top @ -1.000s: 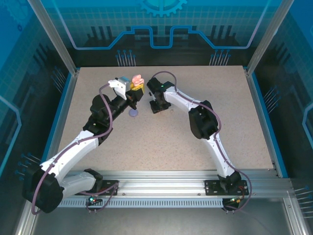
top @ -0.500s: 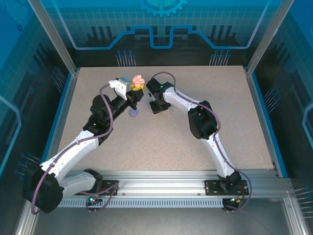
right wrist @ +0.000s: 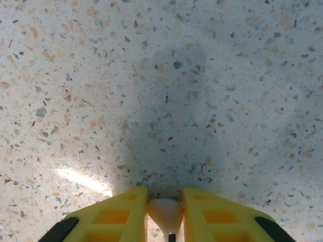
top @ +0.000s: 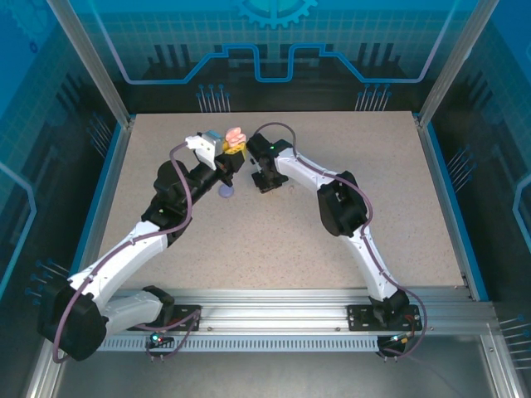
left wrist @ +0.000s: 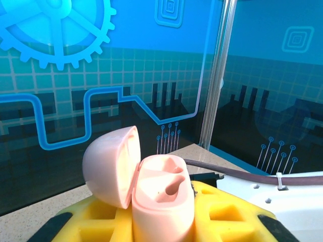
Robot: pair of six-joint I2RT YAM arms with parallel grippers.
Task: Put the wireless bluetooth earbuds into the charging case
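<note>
My right hand (right wrist: 165,202) pinched pale pink earbud (right wrist: 164,213) between fingertips, bottom centre; my left hand (left wrist: 162,222) clamped pink case (left wrist: 162,194), lid open.

Pink case (left wrist: 164,201): the lower body is cut off by the bottom edge of the left wrist view.
Pale pink earbud (right wrist: 165,212): its rounded top sits between the yellow fingers of the right gripper (right wrist: 165,197), and the rest runs off the bottom edge.
Same earbud from above: too small to make out.
Purple disc (top: 226,192): small on the desk (top: 332,149), one edge under the left arm; whether it is a case or a lid cannot be told.
</note>
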